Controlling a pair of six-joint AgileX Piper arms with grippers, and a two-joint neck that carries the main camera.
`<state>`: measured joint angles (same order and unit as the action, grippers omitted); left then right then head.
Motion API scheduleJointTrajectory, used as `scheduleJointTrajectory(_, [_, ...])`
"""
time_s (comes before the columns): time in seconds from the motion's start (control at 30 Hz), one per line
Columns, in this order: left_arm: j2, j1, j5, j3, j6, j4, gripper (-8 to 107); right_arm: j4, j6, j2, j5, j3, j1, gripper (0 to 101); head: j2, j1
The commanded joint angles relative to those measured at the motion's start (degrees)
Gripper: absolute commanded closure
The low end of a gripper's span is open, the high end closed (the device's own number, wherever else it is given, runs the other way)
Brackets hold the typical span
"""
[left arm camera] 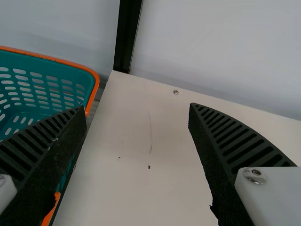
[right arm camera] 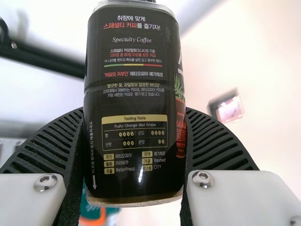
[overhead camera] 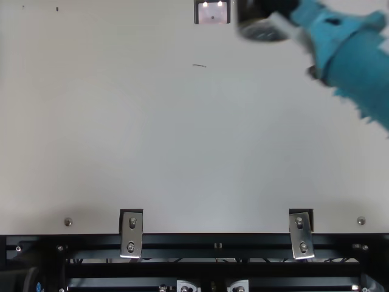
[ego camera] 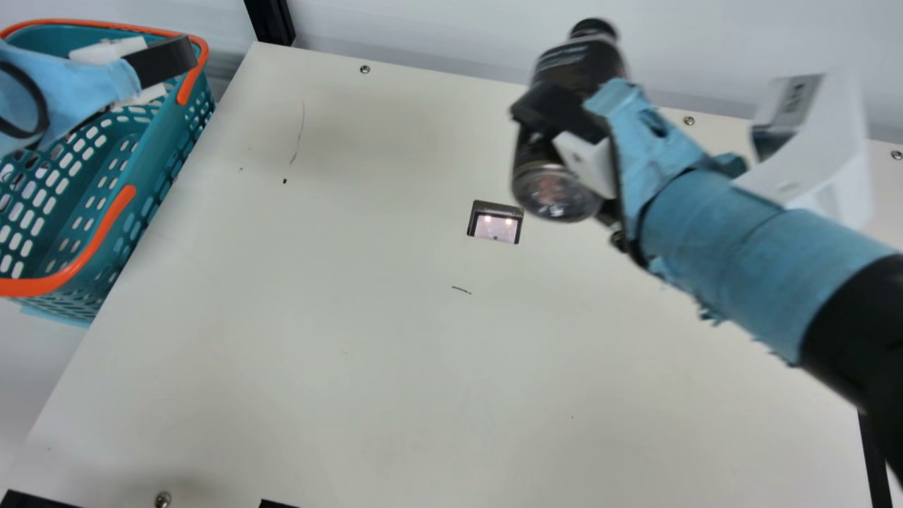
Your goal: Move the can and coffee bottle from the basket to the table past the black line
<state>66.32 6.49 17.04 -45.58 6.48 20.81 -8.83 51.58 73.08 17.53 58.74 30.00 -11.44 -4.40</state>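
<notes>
A: Bottle, where?
B: The bottle (ego camera: 575,67) is clamped between the fingers of the right hand (right arm camera: 134,113), apparently held above the bench (ego camera: 282,353), on its right side.
A: Long axis?
B: Tilted. The cap is pointed toward the far side, the base toward the near side.
A: Left hand?
B: The left hand (left arm camera: 137,108) is spread wide, nothing gripped, near the basket (ego camera: 42,285) at the bench's left end. Left is the nearer one to the basket, obviously.
A: Black line?
B: If the short dark stroke is meant, the black line (ego camera: 461,290) is passed on the right by the bottle. Which side counts as "past" can't be told.
A: Next?
B: Bottle to be turned base-down, lowered, then released. If let go tilted, it could be tipped over and rolled.
</notes>
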Motion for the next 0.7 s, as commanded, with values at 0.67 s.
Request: scheduleJointTrajectory(0.67, [0.0, 0.0, 0.0, 0.0, 0.0, 0.0, 9, 22.5, -4.1, 0.9, 3.5, 0.5, 0.2, 101, -0.3, -0.1])
